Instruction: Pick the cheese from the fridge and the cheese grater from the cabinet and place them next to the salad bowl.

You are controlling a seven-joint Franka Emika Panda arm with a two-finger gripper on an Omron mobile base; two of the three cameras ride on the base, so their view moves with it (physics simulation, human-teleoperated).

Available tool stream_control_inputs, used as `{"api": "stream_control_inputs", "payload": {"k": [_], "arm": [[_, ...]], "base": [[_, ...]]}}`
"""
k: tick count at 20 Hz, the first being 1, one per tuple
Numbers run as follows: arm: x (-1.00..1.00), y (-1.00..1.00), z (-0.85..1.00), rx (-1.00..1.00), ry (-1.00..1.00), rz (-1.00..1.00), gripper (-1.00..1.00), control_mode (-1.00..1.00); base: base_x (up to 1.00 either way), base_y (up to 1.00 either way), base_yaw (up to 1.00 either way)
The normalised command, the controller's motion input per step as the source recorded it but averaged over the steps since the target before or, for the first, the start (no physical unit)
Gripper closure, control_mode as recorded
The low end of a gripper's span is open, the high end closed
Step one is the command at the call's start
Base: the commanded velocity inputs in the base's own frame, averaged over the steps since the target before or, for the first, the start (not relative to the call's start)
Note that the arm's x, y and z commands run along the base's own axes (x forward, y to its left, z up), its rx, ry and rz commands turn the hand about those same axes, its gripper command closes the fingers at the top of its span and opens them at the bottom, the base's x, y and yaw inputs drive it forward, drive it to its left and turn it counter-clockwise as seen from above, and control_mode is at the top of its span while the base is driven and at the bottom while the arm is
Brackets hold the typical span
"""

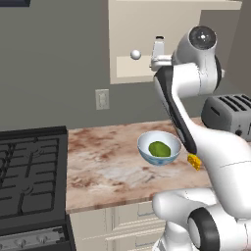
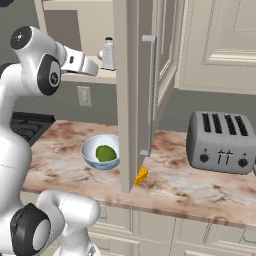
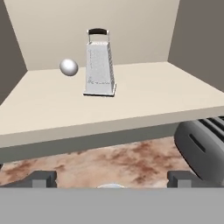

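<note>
The grey cheese grater (image 3: 99, 65) stands upright on the shelf of the cream wall cabinet (image 3: 144, 98), dark handle on top. My gripper (image 3: 113, 178) is open and empty, level with the shelf's front edge and a short way in front of the grater (image 2: 107, 54). From the left base view the grater (image 1: 158, 49) is just above my hand. On the counter below are the salad bowl (image 1: 159, 148) with its green lump and, to its right, the orange cheese (image 2: 142, 176), the cheese (image 1: 194, 161) partly behind my arm. The fridge is out of view.
A small white ball (image 3: 68, 67) rests on the shelf left of the grater. An open cream cabinet door (image 2: 132, 100) with a long handle hangs right of the shelf. A grey toaster (image 2: 222, 142) stands at the counter's right, and a black stove (image 1: 29, 171) at its left.
</note>
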Motion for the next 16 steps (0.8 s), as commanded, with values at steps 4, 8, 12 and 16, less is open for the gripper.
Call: {"api": "stream_control_inputs", "payload": {"k": [4, 8, 12, 16], "arm": [[0.39, 0.00, 0.13, 0.06, -0.02, 0.00, -1.00, -1.00], [0.40, 0.00, 0.00, 0.02, -0.05, 0.00, -1.00, -1.00], [0.39, -0.01, 0.00, 0.01, -0.02, 0.00, -1.00, -1.00], [0.41, -0.01, 0.00, 0.00, -0.02, 0.00, -1.00, -1.00]], "base": [[0.00, 0.00, 0.00], [0.00, 0.00, 0.00], [0.00, 0.00, 0.00], [0.00, 0.00, 0.00]]}}
